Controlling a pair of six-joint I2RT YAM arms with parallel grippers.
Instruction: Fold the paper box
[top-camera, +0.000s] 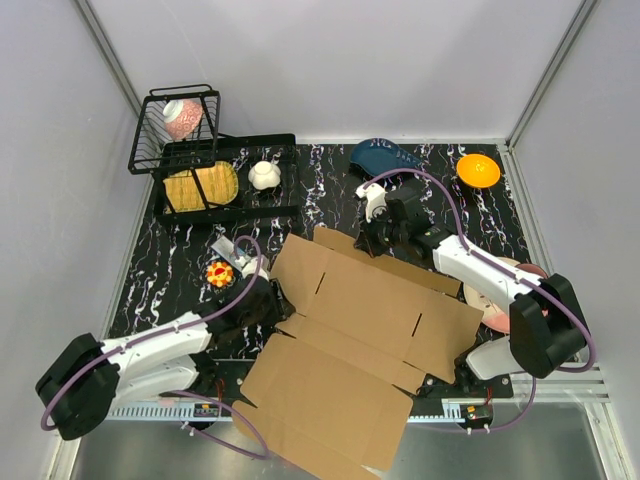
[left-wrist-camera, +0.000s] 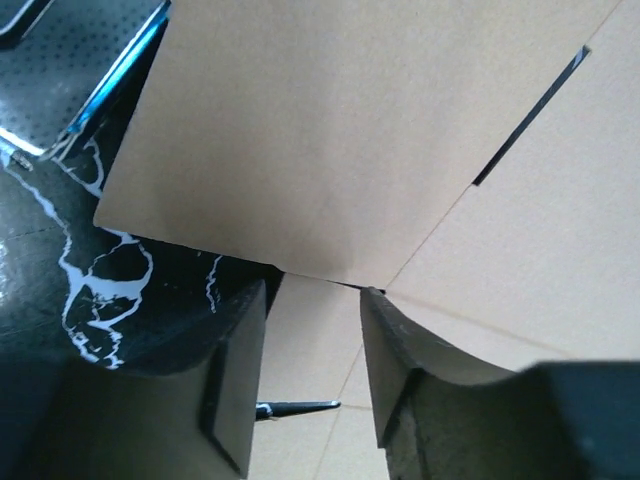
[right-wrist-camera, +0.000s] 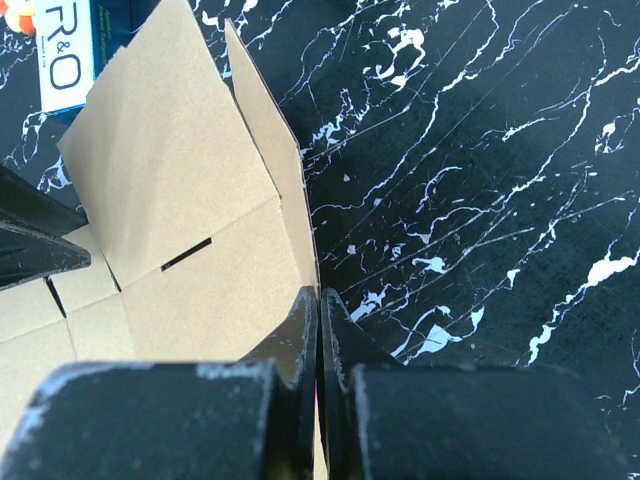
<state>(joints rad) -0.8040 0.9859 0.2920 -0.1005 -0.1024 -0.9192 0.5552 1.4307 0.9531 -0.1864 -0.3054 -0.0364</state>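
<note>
The paper box (top-camera: 350, 340) is a large, plain brown cardboard sheet lying mostly flat across the near half of the black marbled table (top-camera: 330, 190), with its flaps spread and its near corner hanging past the table's front edge. My left gripper (top-camera: 270, 298) is at its left edge. In the left wrist view the left gripper (left-wrist-camera: 312, 295) is open, its fingers (left-wrist-camera: 240, 370) either side of a gap with the paper box (left-wrist-camera: 330, 130) showing beyond them. My right gripper (top-camera: 372, 240) is at the far flap. In the right wrist view the right gripper (right-wrist-camera: 319, 295) is shut on that flap's thin raised edge of the paper box (right-wrist-camera: 170, 200).
A black wire dish rack (top-camera: 175, 130) stands at the back left, with a white pot (top-camera: 264, 175) beside it. A small flower-shaped item (top-camera: 220, 273) sits just left of the left gripper. A blue item (top-camera: 385, 155) and an orange bowl (top-camera: 478, 170) are at the back right, a pink plate (top-camera: 500, 305) at the right.
</note>
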